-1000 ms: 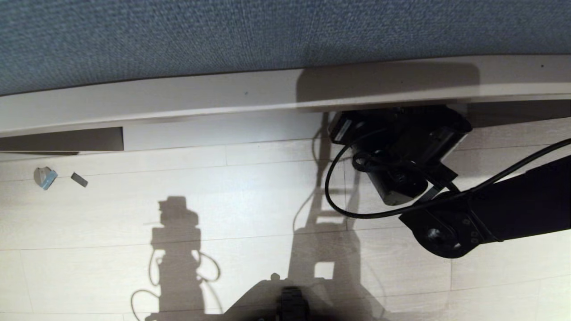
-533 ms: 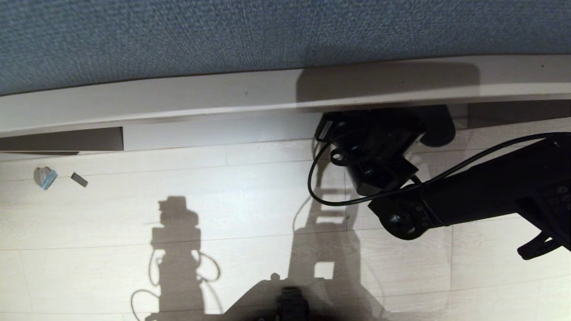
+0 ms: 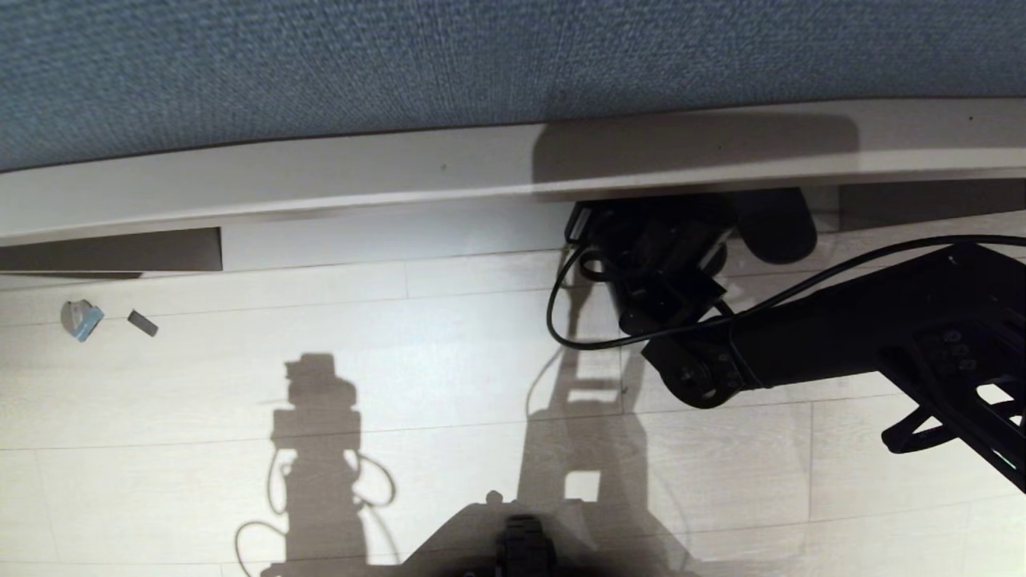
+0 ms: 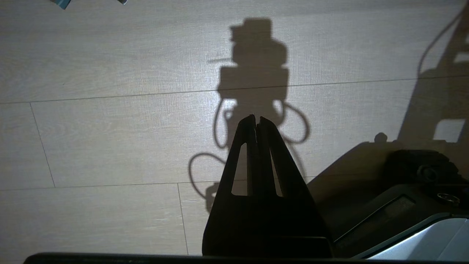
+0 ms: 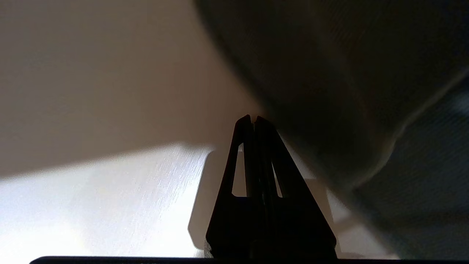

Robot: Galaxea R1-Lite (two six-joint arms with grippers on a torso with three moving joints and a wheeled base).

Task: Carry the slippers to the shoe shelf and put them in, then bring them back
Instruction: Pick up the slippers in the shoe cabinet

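- Under the pale ledge (image 3: pixel 321 172) along the blue wall (image 3: pixel 401 64), the right arm reaches in from the right, wrist toward the recess below the ledge.
- Right gripper (image 5: pixel 253 118): its two fingers are pressed together, tips meeting with nothing visibly between them.
- Just beside those tips, the right wrist view shows a big dark slate-grey shape (image 5: pixel 329 91) with a paler edge, looming very close; it looks like one of the slippers, though too near and blurred to be sure, and I can't tell whether the fingers touch it.
- From the head view, a dark rounded shape (image 3: pixel 773 228) lies under the ledge, just beyond the wrist.
- Left gripper (image 4: pixel 256 119) hangs over bare wood floor (image 4: pixel 110 128), fingers together, holding nothing.
- Two small scraps (image 3: pixel 80 319) lie on the floor far to the left.
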